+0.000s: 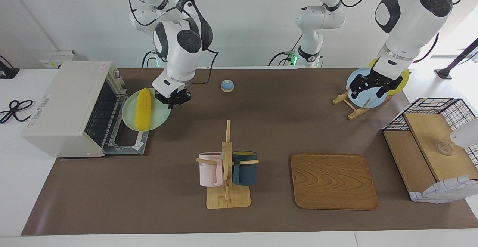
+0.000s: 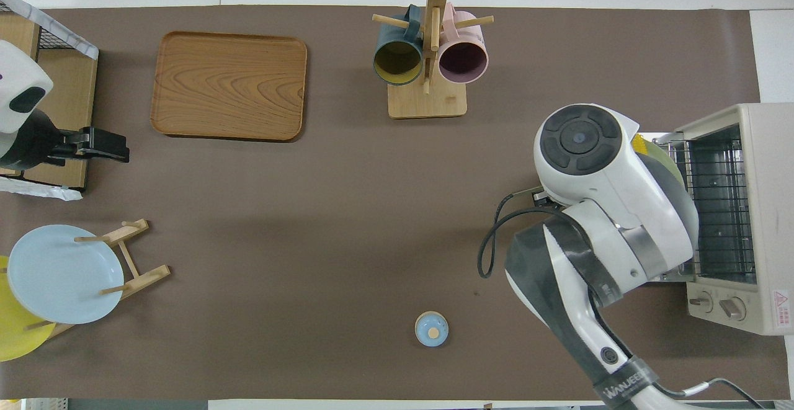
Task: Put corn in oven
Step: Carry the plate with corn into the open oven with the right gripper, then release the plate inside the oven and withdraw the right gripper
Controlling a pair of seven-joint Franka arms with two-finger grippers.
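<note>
The yellow corn [image 1: 143, 108] lies on a pale green plate [image 1: 160, 119]. My right gripper [image 1: 172, 99] is shut on that plate's rim and holds it over the lowered door [image 1: 129, 142] of the off-white oven [image 1: 63, 105], right in front of the opening with its wire rack. From overhead, my right arm covers the gripper. Only a sliver of the corn [image 2: 639, 144] and of the plate [image 2: 665, 157] shows beside the oven [image 2: 760, 211]. My left gripper [image 1: 369, 86] waits open in the air between the plate rack and the basket.
A mug rack [image 1: 227, 168] with a pink and a dark blue mug stands mid-table, beside a wooden tray [image 1: 333, 181]. A wire-and-wood basket [image 1: 433, 146] and a plate rack holding a blue plate [image 1: 364, 99] are at the left arm's end. A small blue knob-like thing [image 1: 227, 85] sits near the robots.
</note>
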